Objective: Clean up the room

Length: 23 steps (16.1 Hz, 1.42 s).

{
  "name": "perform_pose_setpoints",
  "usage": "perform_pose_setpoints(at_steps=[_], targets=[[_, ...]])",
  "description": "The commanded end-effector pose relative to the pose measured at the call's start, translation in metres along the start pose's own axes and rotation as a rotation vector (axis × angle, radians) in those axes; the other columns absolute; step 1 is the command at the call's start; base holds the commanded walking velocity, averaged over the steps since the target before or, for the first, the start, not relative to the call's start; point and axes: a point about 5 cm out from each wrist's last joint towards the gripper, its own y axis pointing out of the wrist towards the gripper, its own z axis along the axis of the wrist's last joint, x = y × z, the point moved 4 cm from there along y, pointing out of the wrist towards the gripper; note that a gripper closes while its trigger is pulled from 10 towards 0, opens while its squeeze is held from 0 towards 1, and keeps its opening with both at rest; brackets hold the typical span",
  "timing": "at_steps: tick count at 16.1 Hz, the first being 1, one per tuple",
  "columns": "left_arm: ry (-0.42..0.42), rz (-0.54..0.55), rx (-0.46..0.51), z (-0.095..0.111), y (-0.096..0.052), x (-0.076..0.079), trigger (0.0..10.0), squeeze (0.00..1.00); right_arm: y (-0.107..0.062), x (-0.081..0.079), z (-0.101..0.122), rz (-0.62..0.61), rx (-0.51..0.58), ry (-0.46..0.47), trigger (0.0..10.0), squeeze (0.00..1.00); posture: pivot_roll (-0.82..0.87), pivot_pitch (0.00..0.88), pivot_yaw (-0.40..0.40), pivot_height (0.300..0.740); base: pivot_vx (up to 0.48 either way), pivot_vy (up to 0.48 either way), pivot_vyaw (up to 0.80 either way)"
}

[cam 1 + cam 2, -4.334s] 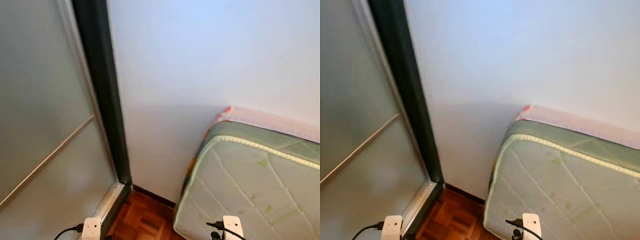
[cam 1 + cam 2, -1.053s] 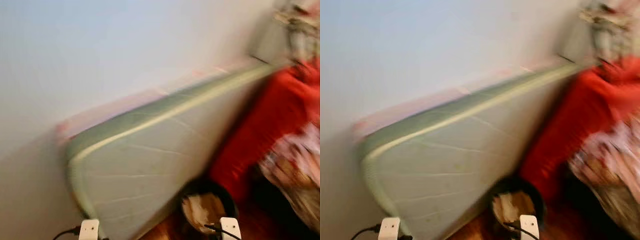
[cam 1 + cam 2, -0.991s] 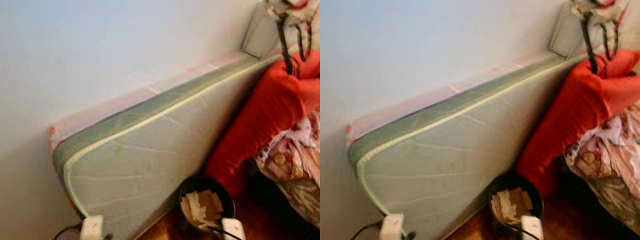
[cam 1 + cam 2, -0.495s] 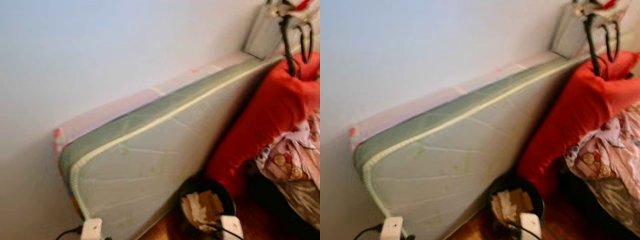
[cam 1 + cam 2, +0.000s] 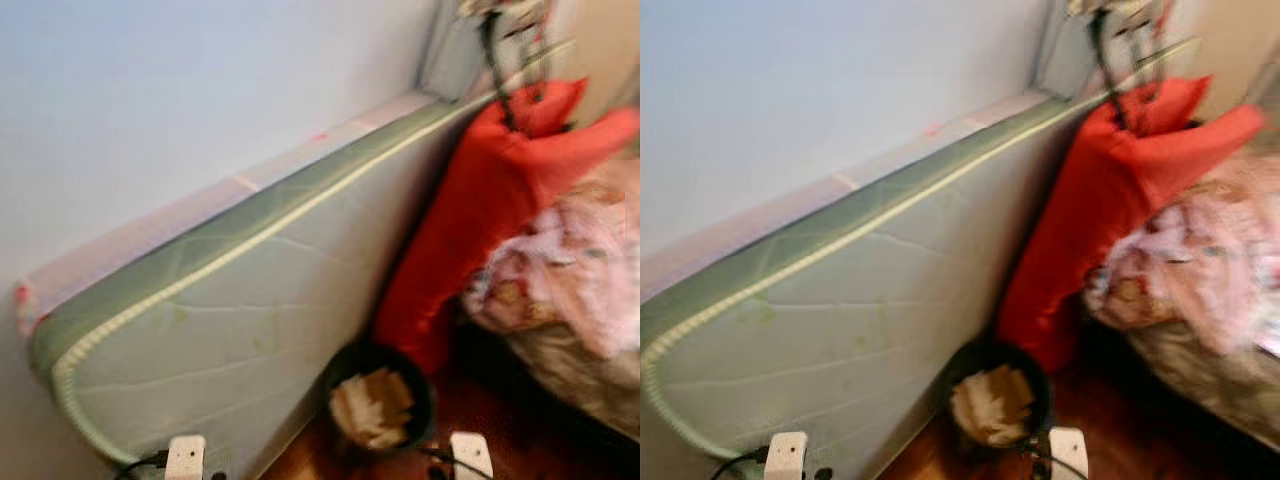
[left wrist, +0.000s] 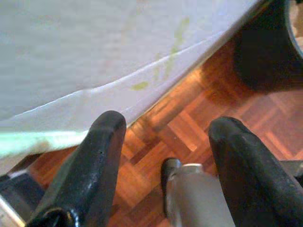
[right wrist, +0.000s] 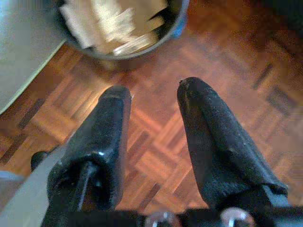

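Fingers of my left gripper [image 6: 165, 130] stand parted with nothing between them, hanging low over the parquet floor [image 6: 189, 125]. Just beyond their tips runs the lower edge of the pale green mattress [image 5: 230, 320], which stands on its long side against the white wall [image 5: 180, 90]; a thin pink-edged sheet or pad is sandwiched behind it (I cannot tell which). Past the far finger's side sits a dark rounded shape on the floor, too cropped to name.

Between my two arms, ahead of the fingers, a black waste bin [image 5: 378, 400] stands on the floor just beside the mattress face, with crumpled pale paper [image 5: 368, 408] heaped inside. Touching the bin from behind, a big red bag or cushion [image 5: 470, 200] leans upright against the mattress end, with dark straps hanging over its top.

My right gripper [image 7: 154, 92] also has its fingers spread and empty, above the parquet. Directly ahead of the fingertips is the bin's rim [image 7: 137, 49] with the paper in it, close but not touching.

Farther off to the right of those fingers, a heap of pink patterned fabric [image 5: 575, 260] lies on a blurred bed-like bulk.
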Motion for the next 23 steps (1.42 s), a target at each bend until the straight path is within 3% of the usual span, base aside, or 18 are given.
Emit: perform_pose_setpoints(at_steps=[1,23], targets=[[0.045,0.073,-0.056,0.0200,0.0062,-0.0276,10.0,0.00,0.0105,-0.0017,0.0440,0.038,-0.023,0.099,10.0,0.00,0.10,0.000,-0.082,0.740,0.000,-0.322,0.00],[0.044,0.075,-0.060,0.0196,0.0061,-0.0287,10.0,0.00,0.0105,-0.0031,0.0447,0.046,-0.018,0.094,10.0,0.00,0.10,0.000,-0.078,0.740,0.000,-0.321,0.00]])
